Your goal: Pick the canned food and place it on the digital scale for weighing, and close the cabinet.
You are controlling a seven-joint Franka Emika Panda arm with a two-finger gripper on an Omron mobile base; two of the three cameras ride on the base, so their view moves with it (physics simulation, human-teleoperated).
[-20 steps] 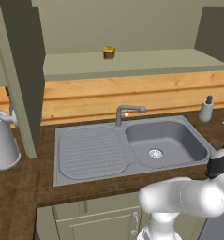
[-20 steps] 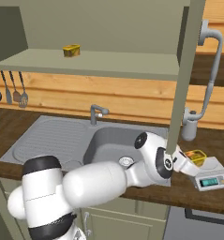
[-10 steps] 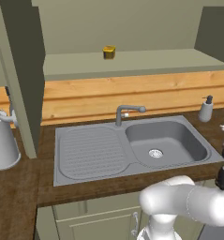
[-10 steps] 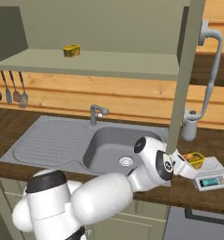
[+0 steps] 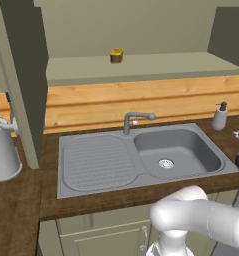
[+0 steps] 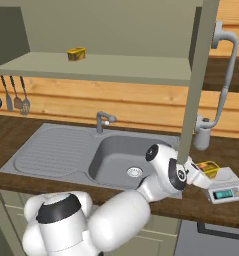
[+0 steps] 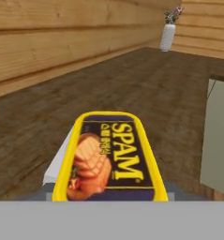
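Observation:
The canned food (image 6: 209,166) is a flat yellow-rimmed SPAM can (image 7: 111,157), and my gripper (image 6: 204,172) is shut on it. I hold it low over the left part of the digital scale (image 6: 225,187), whose pale corner (image 7: 57,164) shows beneath the can's left side. Whether the can touches the scale I cannot tell. My fingertips are hidden under the can. The cabinet stands open: its door (image 6: 196,85) with a curved silver handle (image 6: 225,75) hangs edge-on just above my hand. The left door (image 5: 21,75) is open too.
A second small yellow can (image 5: 116,55) (image 6: 76,53) sits on the cabinet shelf (image 5: 141,67). A grey sink (image 6: 21,165) with a faucet (image 5: 136,120) fills the counter's middle. A soap pump bottle (image 5: 219,116) (image 7: 168,35) stands at the back right. Utensils (image 6: 13,95) hang at the left.
The arm's lower links have swung round while the hand and the can have stayed almost in place over the scale. The grip on the can has held.

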